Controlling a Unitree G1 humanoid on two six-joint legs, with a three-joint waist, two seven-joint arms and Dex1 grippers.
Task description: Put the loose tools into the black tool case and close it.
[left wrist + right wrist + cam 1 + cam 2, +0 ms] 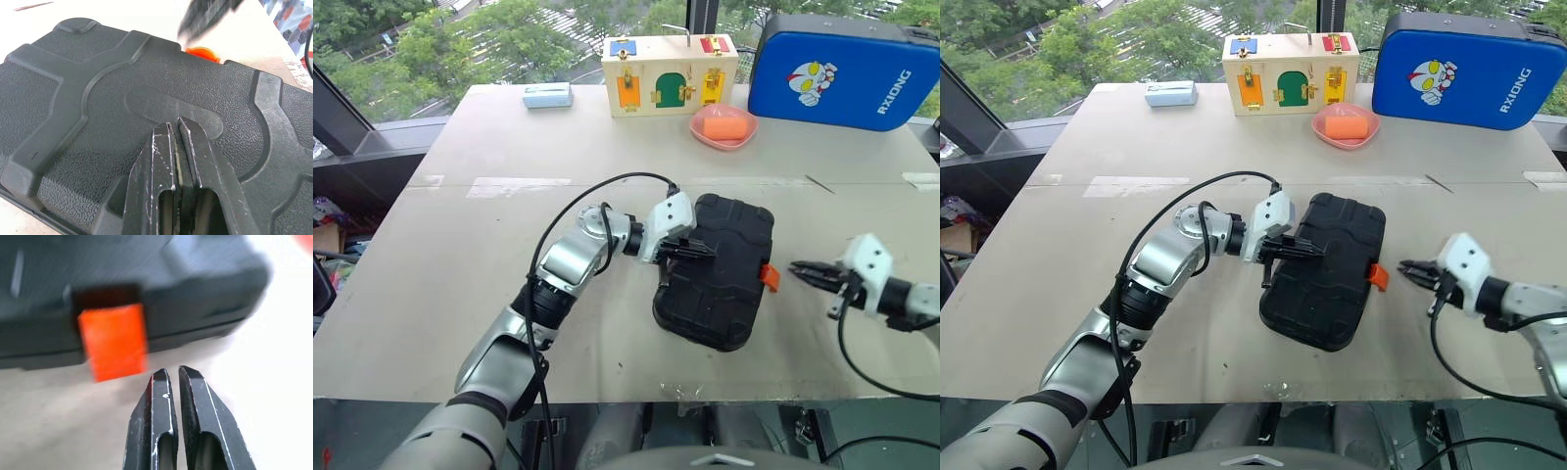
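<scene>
- The tool case (720, 274) is black with a pebbled texture; its latch (770, 277) is bright orange.
- The padded case (842, 70) is blue, with white lettering and a red-and-white cartoon figure.
- The wooden box (669, 74) is pale, with orange, green, yellow, blue and red panels.
- The bowl (723, 126) is pink and holds an orange block.
- The worktop (460, 245) is pale beige-grey.

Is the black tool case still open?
No, the black tool case lies shut on the table, lid down, with its orange latch sticking out at the side.

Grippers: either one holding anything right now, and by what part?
Nothing held. Left gripper is shut, tips pressed on the closed black tool case lid. Right gripper is shut, empty, just short of the orange latch.
</scene>
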